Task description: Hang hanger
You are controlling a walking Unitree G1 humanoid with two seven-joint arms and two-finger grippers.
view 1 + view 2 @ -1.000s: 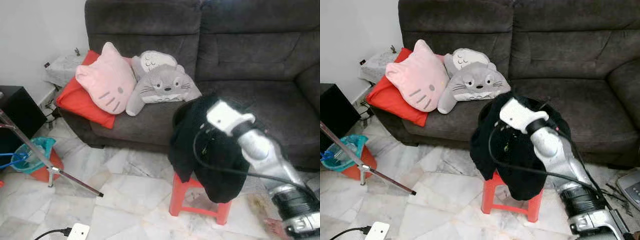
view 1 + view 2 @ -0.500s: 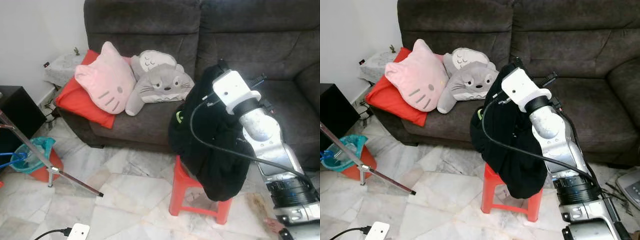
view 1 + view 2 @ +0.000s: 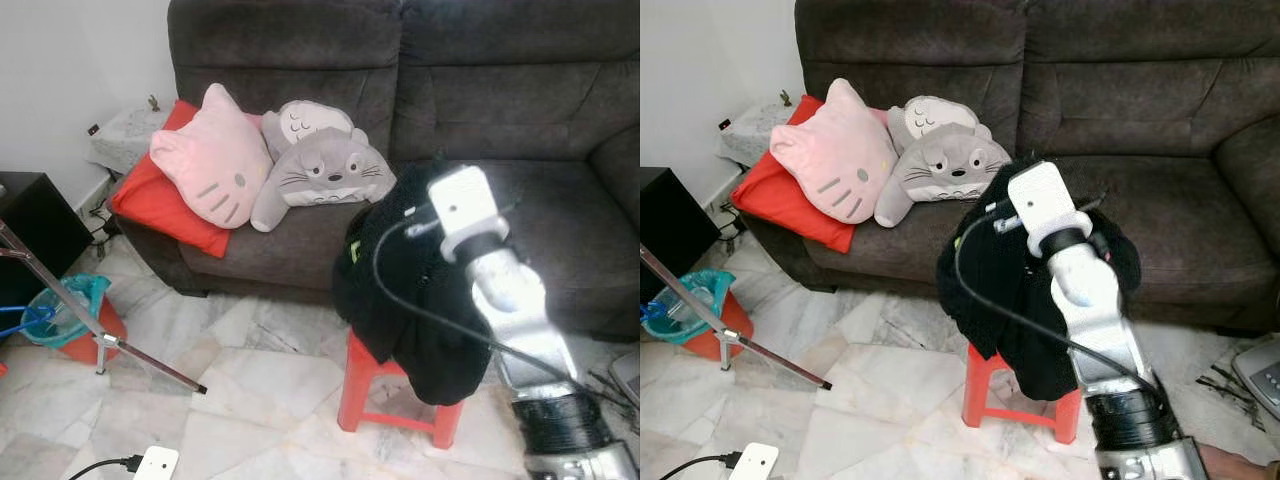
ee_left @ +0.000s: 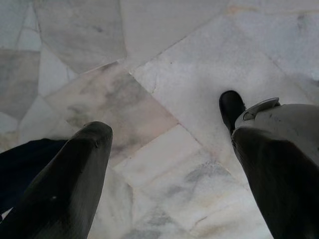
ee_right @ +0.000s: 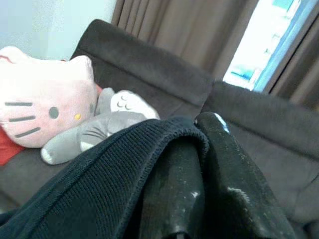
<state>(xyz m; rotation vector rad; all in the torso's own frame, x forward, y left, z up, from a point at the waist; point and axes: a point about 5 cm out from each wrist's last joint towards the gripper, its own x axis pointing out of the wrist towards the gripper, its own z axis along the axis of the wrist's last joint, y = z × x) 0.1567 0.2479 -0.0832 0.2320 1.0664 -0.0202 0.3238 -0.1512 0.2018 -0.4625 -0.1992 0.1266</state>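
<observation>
**Right pincer grasping a black garment above a red stool**

While the right arm (image 3: 1085, 300) rises from the lower right and bends toward the sofa, its white wrist camera housing (image 3: 1040, 205) sits at the top of the reach and a black cable (image 3: 980, 290) loops down across the cloth. The right pincer (image 5: 199, 164) is clenched on the ribbed edge of a black garment (image 3: 400, 290), its two black fingers (image 5: 172, 189) pressed together with the knit folded over them. The garment drapes in a bundle over a red stool (image 3: 365, 385) and hangs down its front and right side; a small green mark shows on the cloth. No hanger can be made out within the bundle. The left pincer (image 4: 169, 164) points down at the floor with its fingers spread wide apart, grasping nothing.

The floor (image 3: 250, 400) is pale marble tile in irregular pieces. A dark grey sofa (image 3: 500, 90) stands just behind the stool, bearing a red cushion (image 3: 150, 205), a pink cat-face pillow (image 3: 210, 160) and a grey plush pillow (image 3: 320, 165) at its left end. Its right seat is bare.

Left of the stool lies open floor, bounded by a metal tripod leg (image 3: 110, 340), a teal basket (image 3: 60, 310) and the left arm's white wrist camera housing at the bottom edge.
</observation>
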